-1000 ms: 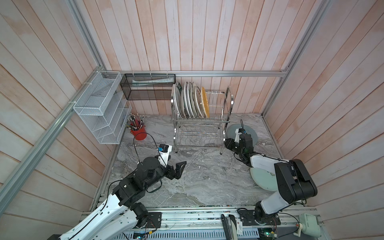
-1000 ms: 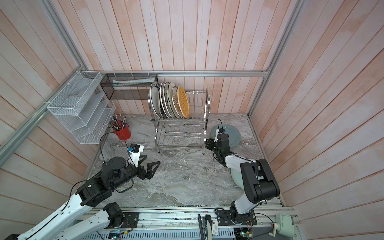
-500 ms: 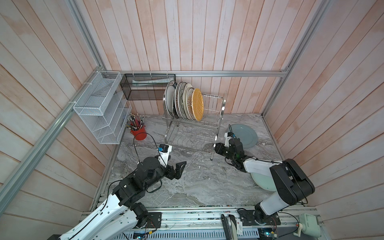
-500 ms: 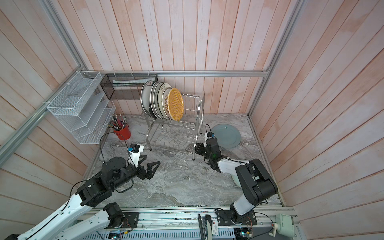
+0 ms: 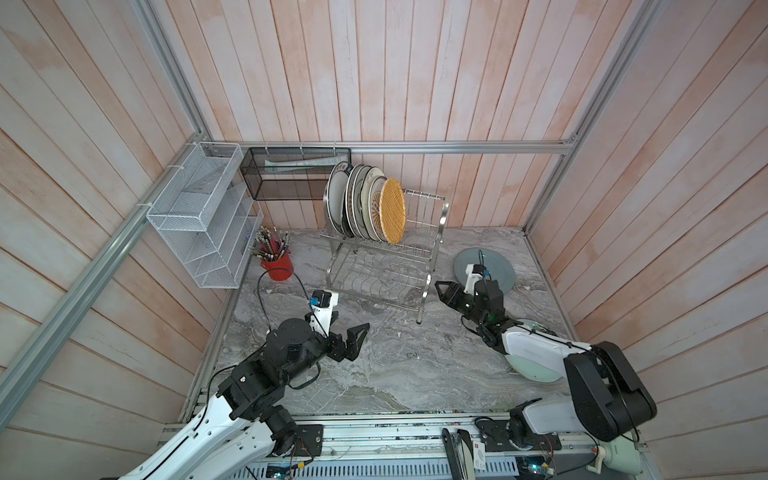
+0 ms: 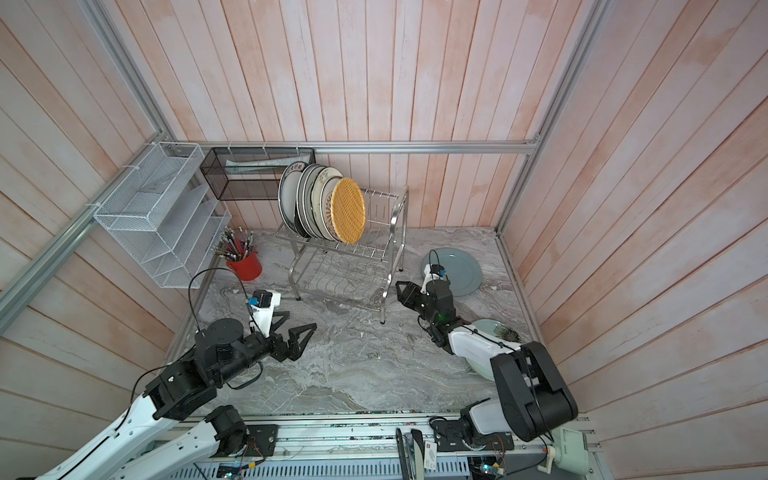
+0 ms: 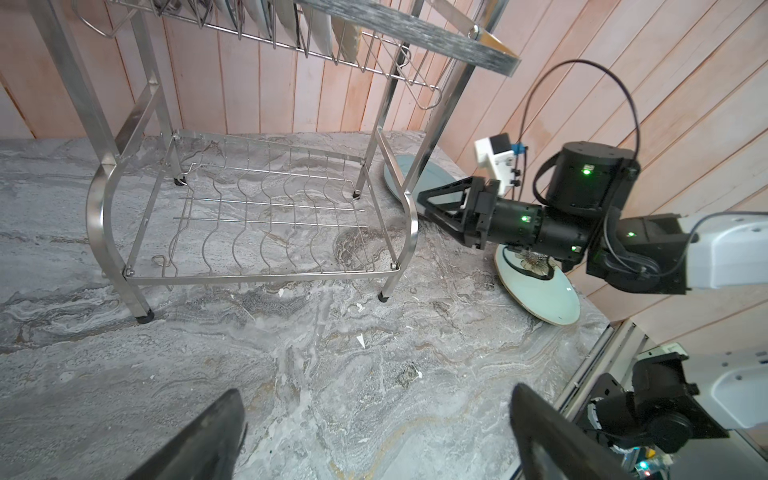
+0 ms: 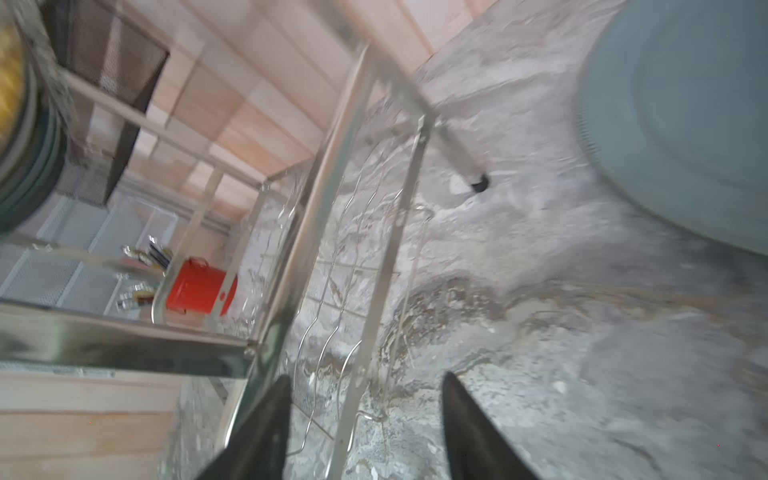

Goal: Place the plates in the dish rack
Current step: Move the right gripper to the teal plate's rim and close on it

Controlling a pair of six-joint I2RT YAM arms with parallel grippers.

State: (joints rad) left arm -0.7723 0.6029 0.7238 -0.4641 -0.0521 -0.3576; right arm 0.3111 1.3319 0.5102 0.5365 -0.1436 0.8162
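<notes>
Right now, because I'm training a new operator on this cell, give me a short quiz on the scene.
1. True or false: the yellow plate stands in the lower tier of the rack.
2. How many plates lie flat on the table?
3. The left gripper and right gripper are: A) both open and empty, B) both shut on plates, C) one open, one shut.

Key
1. False: it stands in the upper tier.
2. Two: the grey plate and the teal plate.
3. A
</notes>
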